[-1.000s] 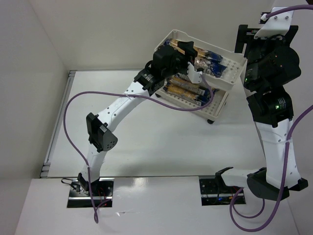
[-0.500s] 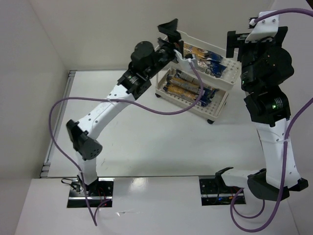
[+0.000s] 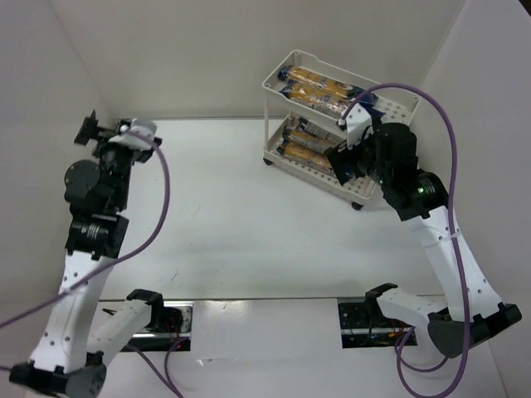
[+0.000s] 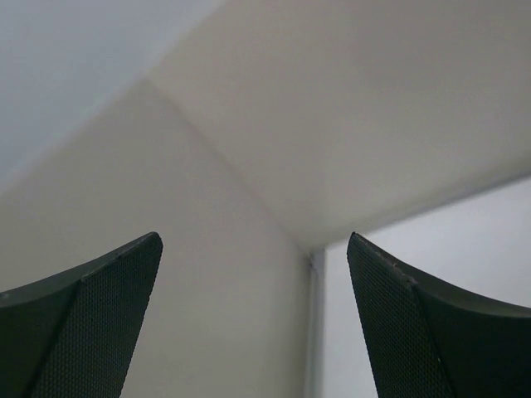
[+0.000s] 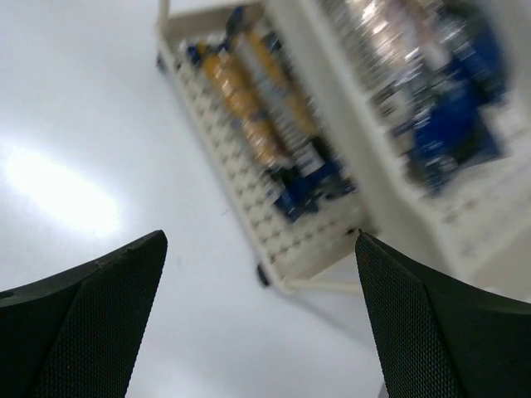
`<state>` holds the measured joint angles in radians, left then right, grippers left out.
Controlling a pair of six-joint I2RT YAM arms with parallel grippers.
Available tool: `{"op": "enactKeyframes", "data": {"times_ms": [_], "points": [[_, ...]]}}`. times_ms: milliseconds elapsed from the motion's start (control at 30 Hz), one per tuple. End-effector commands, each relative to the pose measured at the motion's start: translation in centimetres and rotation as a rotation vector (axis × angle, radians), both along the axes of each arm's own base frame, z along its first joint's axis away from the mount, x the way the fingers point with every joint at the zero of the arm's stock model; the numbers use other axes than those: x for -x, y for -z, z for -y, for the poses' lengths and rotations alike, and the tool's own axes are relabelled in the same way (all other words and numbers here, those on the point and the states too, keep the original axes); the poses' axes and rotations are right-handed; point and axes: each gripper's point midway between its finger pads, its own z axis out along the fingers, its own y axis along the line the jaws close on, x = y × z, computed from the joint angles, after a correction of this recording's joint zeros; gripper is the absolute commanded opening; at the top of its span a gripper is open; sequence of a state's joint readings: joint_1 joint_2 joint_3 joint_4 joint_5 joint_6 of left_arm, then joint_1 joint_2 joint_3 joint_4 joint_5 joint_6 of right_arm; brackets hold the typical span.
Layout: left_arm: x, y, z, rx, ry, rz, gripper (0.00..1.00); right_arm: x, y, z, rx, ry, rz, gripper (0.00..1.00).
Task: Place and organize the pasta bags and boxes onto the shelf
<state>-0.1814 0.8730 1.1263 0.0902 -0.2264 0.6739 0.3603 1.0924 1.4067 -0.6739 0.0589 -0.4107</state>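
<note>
I found both grippers empty. The left gripper [image 4: 253, 239] gaped wide at the far-left wall corner [image 4: 309, 249], well apart from everything. The right gripper [image 5: 260, 239] was spread just as wide, gripping nothing, just beside the near-right end of the cream-white perforated plastic two-tier cart [image 3: 267, 83]. The long narrow plastic pasta packets with dark blue ends and orange-yellow middles [image 3: 315, 84] lay on both tiers, their long axes running far-left to near-right along the trays. I judged any remaining tidying belonged to the right gripper, since the packets lay just to its far left.
</note>
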Motion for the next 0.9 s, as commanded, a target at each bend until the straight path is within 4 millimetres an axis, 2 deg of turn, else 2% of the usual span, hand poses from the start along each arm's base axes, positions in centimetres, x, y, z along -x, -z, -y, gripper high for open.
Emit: {"op": "enactKeyframes", "data": {"times_ms": [0,33,67,100,133,167,233,267,300,333,367,400,467,500,567,600,767,867], "points": [[1.8,7.5,-2.7,0.332,-0.046,-0.149,0.99,3.3,1.9,-1.0,-0.056,-0.081,-0.094,0.99],[2.4,8.5,-3.1,0.37,-0.051,-0.162,0.99,3.9,1.0,-0.4,-0.073,-0.057,-0.064,0.99],[2.7,10.9,-3.4,0.404,-0.062,-0.205,0.99,4.3,0.9,0.2,-0.073,-0.042,-0.064,0.99],[3.7,10.7,-3.2,0.47,-0.033,-0.176,0.99,4.7,0.6,1.0,-0.082,-0.01,-0.056,0.99],[4.1,11.2,-4.1,0.502,-0.055,-0.167,0.99,4.8,0.6,2.4,-0.076,0.057,-0.043,0.99],[4.3,11.7,-4.2,0.534,-0.053,-0.164,0.99,5.8,-0.4,3.6,-0.121,0.122,0.004,0.99],[4.7,12.9,-3.7,0.611,-0.014,-0.171,0.99,6.6,-0.6,5.3,-0.149,0.212,0.064,0.99],[4.9,13.3,-4.2,0.632,-0.021,-0.17,0.99,8.3,-1.6,6.9,-0.17,0.274,0.126,0.99],[5.2,13.4,-3.9,0.652,0.002,-0.165,0.99,8.8,-1.3,7.5,-0.167,0.294,0.134,0.99],[5.0,14.6,-3.2,0.706,0.038,-0.202,0.99,9.3,-1.2,7.9,-0.163,0.306,0.134,0.99],[5.4,14.7,-3.6,0.731,0.032,-0.191,0.99,10.2,-1.6,9.3,-0.173,0.369,0.158,0.99],[5.6,14.8,-3.4,0.753,0.043,-0.187,0.99,10.4,-0.6,10.1,-0.16,0.406,0.15,0.99],[5.8,15.8,-3.1,0.821,0.065,-0.206,0.99,11.1,-0.2,11.5,-0.152,0.475,0.178,0.99],[5.8,16.9,-3.3,0.848,0.05,-0.215,0.99,12.0,0.9,13.3,-0.12,0.559,0.198,0.99],[6.1,18.0,-3.4,0.902,0.032,-0.231,0.99,12.9,1.9,14.7,-0.1,0.632,0.226,0.99],[6.3,18.6,-3.3,0.907,0.027,-0.243,0.99,13.3,3.4,15.4,-0.076,0.672,0.211,0.99],[6.5,19.8,-4.0,0.942,-0.022,-0.25,0.99,15.8,5.3,17.1,-0.096,0.747,0.248,0.99],[6.5,19.8,-4.0,0.942,-0.022,-0.25,0.99,16.9,7.6,18.3,-0.051,0.803,0.246,0.99]]}}
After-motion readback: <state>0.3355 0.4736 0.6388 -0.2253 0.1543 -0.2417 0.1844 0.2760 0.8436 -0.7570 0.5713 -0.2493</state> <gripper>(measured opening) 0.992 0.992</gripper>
